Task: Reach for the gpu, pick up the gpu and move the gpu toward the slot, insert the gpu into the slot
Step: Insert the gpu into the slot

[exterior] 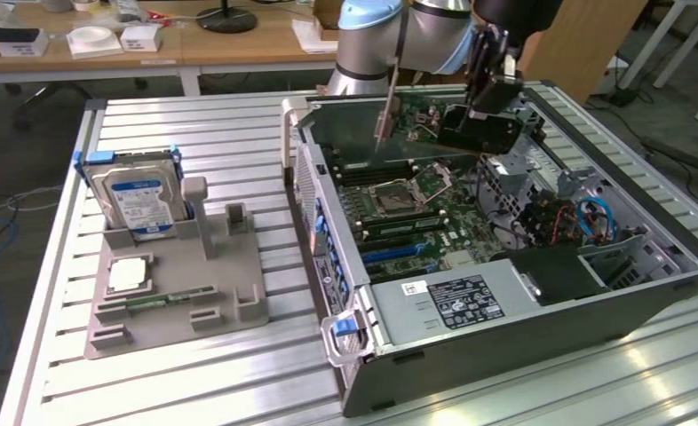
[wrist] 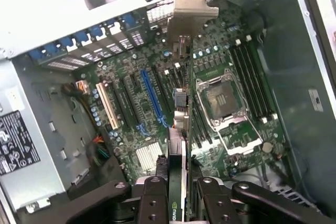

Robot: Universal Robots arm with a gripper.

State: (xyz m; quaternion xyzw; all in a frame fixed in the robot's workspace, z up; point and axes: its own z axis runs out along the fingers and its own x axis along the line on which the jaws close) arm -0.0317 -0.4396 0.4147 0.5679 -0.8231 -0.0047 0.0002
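Flanking gpu (wrist: 181, 124): CPU socket (wrist: 223, 100), memory slots (wrist: 252, 77)

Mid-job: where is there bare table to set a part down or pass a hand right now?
Free: the slatted table behind the hard drive, and its near strip in front of the gray fixture. Crowded: inside the open case, where the gripper holds the gpu over the motherboard.

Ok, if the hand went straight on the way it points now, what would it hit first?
The hand points down, gripping the gpu edge-on. The card would meet the motherboard first, likely at its expansion slots; depth is unclear.
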